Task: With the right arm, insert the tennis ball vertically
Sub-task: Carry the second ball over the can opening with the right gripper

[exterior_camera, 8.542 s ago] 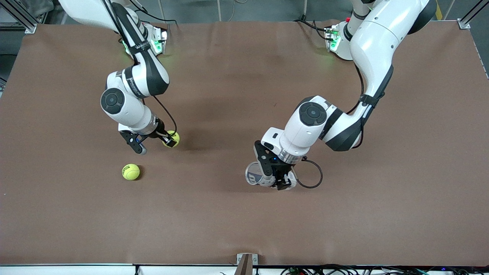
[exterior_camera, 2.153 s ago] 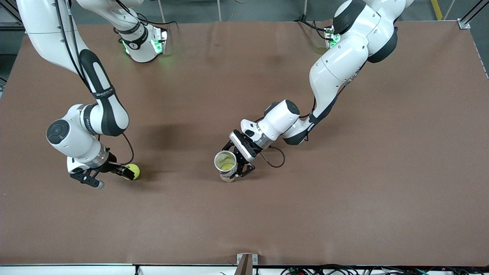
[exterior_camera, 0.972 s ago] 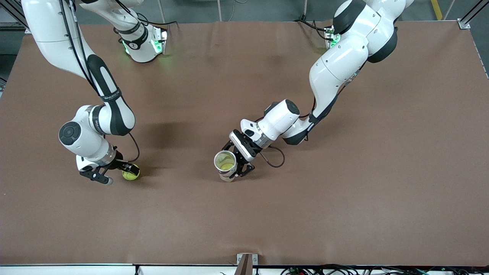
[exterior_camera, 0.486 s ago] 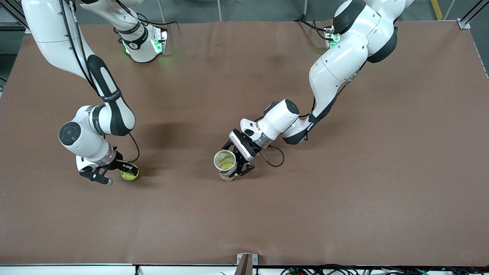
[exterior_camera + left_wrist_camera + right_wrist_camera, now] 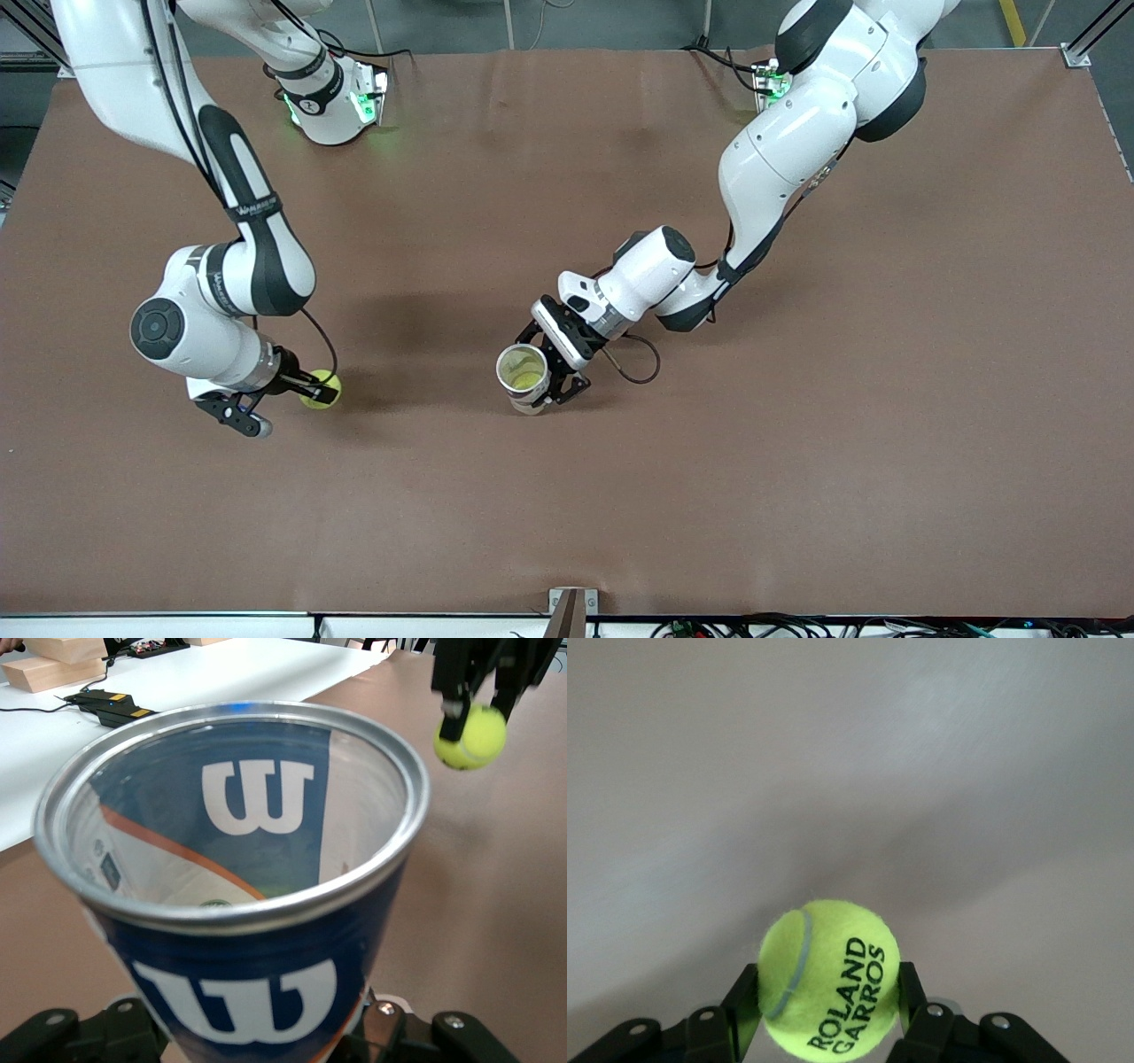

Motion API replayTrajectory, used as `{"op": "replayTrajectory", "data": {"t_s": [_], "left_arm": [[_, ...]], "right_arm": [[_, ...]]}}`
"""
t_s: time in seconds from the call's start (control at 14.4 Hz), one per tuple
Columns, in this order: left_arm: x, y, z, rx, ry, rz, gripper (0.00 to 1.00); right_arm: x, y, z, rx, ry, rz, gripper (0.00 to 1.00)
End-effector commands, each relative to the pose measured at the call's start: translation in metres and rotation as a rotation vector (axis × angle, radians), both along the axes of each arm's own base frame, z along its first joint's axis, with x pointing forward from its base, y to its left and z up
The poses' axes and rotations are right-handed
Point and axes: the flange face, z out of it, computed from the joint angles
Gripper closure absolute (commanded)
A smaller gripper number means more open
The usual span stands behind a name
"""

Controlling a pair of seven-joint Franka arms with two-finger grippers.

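Front view: my right claw (image 5: 321,392) clenched on tennis ball (image 5: 320,389), over bench (image 5: 797,461). Left claw (image 5: 558,372) grips upright can (image 5: 523,377). Carry step; next I bring ball over can mouth, then lower straight down.

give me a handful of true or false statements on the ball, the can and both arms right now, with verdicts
1. The right tool is shut on a tennis ball. True.
2. That ball is printed WILSON. False: it reads ROLAND GARROS.
3. The left tool holds the Wilson can with its open mouth up. True.
4. The can is empty. False: the front view shows a yellow-green ball inside it, at the bottom.
5. The held tennis ball is over the can's mouth. False: it is over bare table toward the right arm's end, apart from the can.
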Motion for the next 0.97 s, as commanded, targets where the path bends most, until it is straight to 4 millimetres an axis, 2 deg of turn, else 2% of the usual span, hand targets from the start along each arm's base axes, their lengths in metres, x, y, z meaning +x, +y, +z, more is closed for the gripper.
{"op": "replayTrajectory", "data": {"t_s": [0.0, 0.28, 0.49, 0.56, 0.69, 0.9], "left_arm": [[-0.004, 0.003, 0.009, 0.009, 0.016, 0.003, 0.26], [-0.004, 0.002, 0.010, 0.009, 0.013, 0.001, 0.25], [-0.003, 0.002, 0.011, 0.008, 0.012, 0.002, 0.25], [-0.003, 0.002, 0.011, 0.008, 0.012, 0.002, 0.25], [-0.003, 0.002, 0.011, 0.008, 0.012, 0.002, 0.25], [-0.003, 0.001, 0.012, 0.008, 0.010, 0.001, 0.26]], "right_arm": [[0.003, 0.055, 0.054, 0.034, 0.050, -0.133, 1.00], [0.006, 0.107, 0.104, 0.170, 0.100, -0.320, 1.00], [0.001, 0.160, 0.137, 0.191, 0.081, -0.404, 1.00], [-0.003, 0.180, 0.141, 0.191, 0.086, -0.439, 1.00], [-0.004, 0.205, 0.146, 0.199, 0.090, -0.481, 1.00], [-0.011, 0.246, 0.141, 0.195, 0.111, -0.550, 1.00]]}}
